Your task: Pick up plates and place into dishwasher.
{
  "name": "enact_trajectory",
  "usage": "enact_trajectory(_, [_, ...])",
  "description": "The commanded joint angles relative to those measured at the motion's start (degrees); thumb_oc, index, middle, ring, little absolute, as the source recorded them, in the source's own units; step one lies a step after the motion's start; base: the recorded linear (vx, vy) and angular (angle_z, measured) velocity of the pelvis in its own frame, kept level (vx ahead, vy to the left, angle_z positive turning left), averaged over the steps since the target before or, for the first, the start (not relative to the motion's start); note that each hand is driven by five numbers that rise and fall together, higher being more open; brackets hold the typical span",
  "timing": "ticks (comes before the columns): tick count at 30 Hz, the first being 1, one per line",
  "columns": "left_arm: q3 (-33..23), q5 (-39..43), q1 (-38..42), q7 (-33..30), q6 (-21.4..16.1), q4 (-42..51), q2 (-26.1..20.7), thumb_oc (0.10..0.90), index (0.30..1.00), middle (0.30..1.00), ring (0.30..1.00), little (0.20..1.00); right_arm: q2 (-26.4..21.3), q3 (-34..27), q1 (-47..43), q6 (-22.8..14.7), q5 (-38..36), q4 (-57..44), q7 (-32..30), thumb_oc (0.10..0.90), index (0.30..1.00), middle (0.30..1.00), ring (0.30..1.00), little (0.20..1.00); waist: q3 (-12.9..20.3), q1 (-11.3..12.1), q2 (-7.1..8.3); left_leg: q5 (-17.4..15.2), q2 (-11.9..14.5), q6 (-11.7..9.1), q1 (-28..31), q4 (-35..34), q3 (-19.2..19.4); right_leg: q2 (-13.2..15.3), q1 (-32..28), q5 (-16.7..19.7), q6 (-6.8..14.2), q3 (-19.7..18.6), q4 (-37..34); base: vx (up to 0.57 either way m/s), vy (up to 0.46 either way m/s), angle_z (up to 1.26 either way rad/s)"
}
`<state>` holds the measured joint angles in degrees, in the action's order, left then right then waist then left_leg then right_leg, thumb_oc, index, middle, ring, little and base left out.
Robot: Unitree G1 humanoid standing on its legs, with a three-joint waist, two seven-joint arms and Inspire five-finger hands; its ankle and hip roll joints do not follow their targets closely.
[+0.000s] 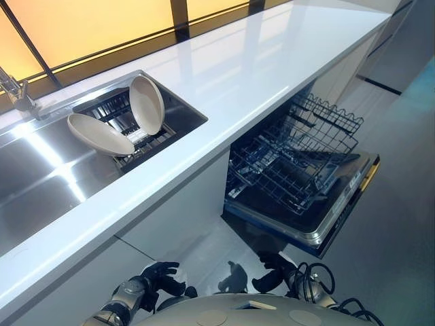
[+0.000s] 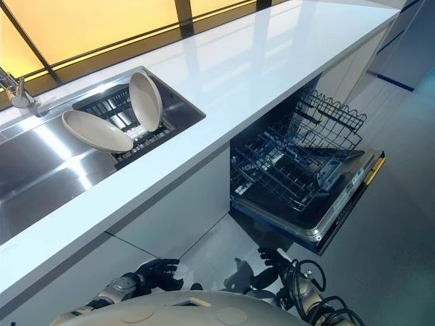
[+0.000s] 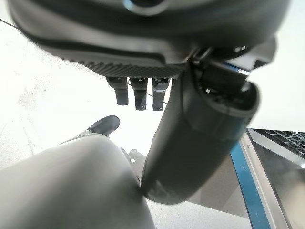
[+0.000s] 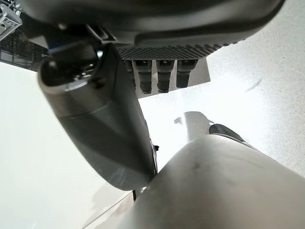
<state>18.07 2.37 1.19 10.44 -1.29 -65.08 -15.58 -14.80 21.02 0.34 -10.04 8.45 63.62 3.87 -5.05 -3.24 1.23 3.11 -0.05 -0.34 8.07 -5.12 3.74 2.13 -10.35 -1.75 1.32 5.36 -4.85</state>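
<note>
Because nothing has been lifted yet, both plates sit in the sink (image 1: 41, 176) at the far left, leaning on a dark drying rack (image 1: 115, 112) set into its right end: the upright plate (image 1: 147, 104) stands almost on edge with its hollow face toward the left, and the tilted plate (image 1: 100, 134) lies just to its left and nearer, propped at a shallow slant with its rim touching or nearly touching the other. Leaning like this, each presents a raised edge that fingers could close over, which is probably easier than prying a flat plate off steel. A tap (image 1: 15, 89) stands at the sink's far-left corner, and the white counter (image 1: 272, 61) runs off to the right. Under it on the right the dishwasher (image 1: 306, 224) has its door dropped flat and its lower wire basket (image 1: 292, 159) drawn out over the door, so the tines face up, ready for plates; the basket appears to hold no plates. The left hand (image 1: 158, 278) hangs low at the near edge with relaxed, uncurled fingers holding nothing, and the right hand (image 1: 272, 272) hangs low beside it, likewise slack and empty. I judge the task at its very start, with a reach up and left to the sink as the first need.
</note>
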Motion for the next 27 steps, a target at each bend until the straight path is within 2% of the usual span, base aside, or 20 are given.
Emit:
enact_trajectory(1, [0.7,0.3,1.9,-0.2,-0.5,-3.8,1.5,0.8,0.9,0.9,0.9,0.9,-0.9,2.0,-0.5,-2.4,1.5,-3.2,-0.6,0.8,0.9,0.9,0.9,0.9,-0.8,0.2,-0.36,-5.4,-3.0,1.2,-0.5,0.9,1.3,-1.5,4.7,-0.1,2.7,1.1,4.3,0.0,0.0,0.0])
enact_trajectory(10, [0.7,1.3,2.3,-0.4,-0.2,-4.1,1.6,0.8,0.9,0.9,0.9,0.9,-0.8,1.8,-0.9,-3.4,1.1,-1.5,-1.0,0.8,0.9,0.9,0.9,0.9,-0.6,0.3,-0.5,-5.4,-3.0,1.2,-0.5,0.8,1.3,-1.5,4.5,-0.2,2.7,1.2,4.2,0.0,0.0,0.0])
enact_trajectory(27, [1.2,-0.5,2.1,-2.4,0.8,-4.3,1.7,0.8,0.9,0.9,0.9,0.9,-0.5,2.0,-1.7,-1.6,0.5,-1.6,-0.7,0.8,0.9,0.9,0.9,0.9,-0.2,0.5,-0.58,-5.4,-2.9,1.1,-0.1,0.9,1.2,-1.5,4.1,-0.4,2.5,1.3,4.2,0.0,0.0,0.0])
